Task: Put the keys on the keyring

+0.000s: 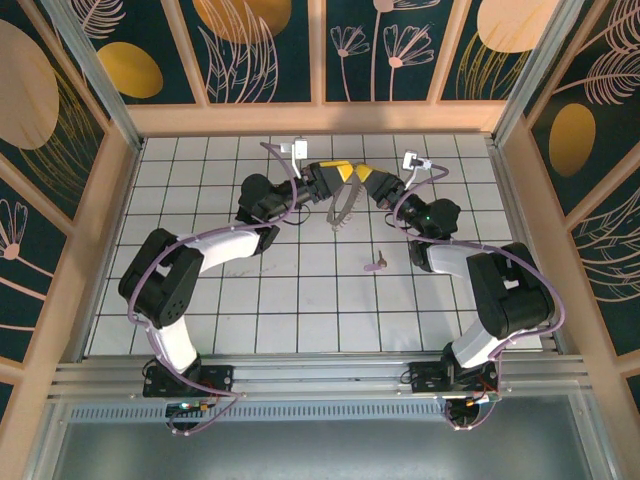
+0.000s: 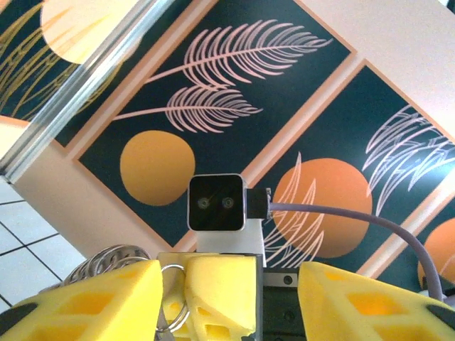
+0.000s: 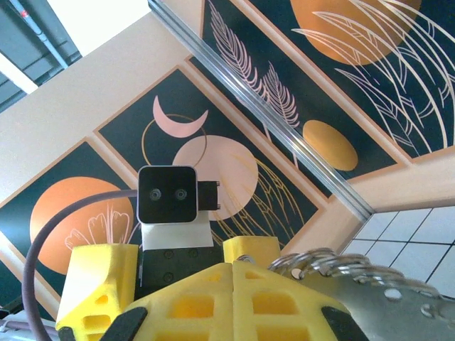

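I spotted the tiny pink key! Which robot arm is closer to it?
Right. The right arm bends just beside the key; the left arm lies farther away on its other side.

Shiny coiled metal keyring (image 3: 328, 263), matt yellow plastic fingers (image 3: 206, 298), smooth tiled table (image 1: 250, 290)

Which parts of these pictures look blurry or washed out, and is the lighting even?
Top external: even, soft light, faint shadows under the arms; the key is tiny but distinct. Left wrist: the near yellow fingers look soft-edged, the mural sharp, the upper right corner washed out white. Right wrist: the keyring glints, and the upper left corner is blown out.
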Robot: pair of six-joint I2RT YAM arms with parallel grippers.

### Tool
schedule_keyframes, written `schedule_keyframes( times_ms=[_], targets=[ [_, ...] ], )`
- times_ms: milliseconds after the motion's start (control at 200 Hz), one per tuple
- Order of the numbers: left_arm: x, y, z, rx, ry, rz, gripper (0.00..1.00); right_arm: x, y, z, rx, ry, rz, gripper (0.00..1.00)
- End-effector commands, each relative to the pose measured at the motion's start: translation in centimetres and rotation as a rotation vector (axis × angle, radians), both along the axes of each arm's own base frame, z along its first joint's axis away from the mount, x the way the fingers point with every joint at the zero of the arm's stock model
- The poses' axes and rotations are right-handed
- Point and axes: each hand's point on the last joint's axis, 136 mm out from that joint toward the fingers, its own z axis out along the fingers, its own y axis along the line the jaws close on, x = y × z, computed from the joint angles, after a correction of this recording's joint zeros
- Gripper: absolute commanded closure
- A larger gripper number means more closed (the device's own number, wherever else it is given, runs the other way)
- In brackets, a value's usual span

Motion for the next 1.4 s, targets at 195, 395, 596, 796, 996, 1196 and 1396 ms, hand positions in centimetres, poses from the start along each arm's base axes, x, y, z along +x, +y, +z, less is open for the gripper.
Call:
schedule_keyframes(
  times_ms=[195,395,596,796,996,1196,1396],
  targets=[
    [0.3,1.0,1.0,0.034,-0.052,0.111,0.43,-1.2,-0.2,3.1,0.051,-0.106,0.004,1.00],
    [0.3,0.3,0.8,0.036,-0.046,0.067,0.48,-1.4,-0.1,3.4,0.053,-0.113,0.011,1.00],
    [0.0,-0.3,0.8,0.029,-0.045,0.016,0.50,-1.4,-0.1,3.5,0.054,-0.114,0.013,1.00],
    [0.1,-0.5,0.4,0.024,-0.032,0.006,0.50,-1.6,-0.1,3.6,0.055,-0.119,0.015,1.00],
    [0.0,-0.5,0.6,0.019,-0.036,0.001,0.51,-1.6,-0.1,3.5,0.053,-0.117,0.014,1.00],
    [-0.4,-0.7,0.5,0.011,-0.033,-0.035,0.56,-1.5,-0.1,3.5,0.054,-0.116,0.014,1.00],
    [-0.9,-1.0,0.6,0.001,-0.038,-0.071,0.66,-1.4,-0.1,3.4,0.054,-0.112,0.011,1.00]
  ],
)
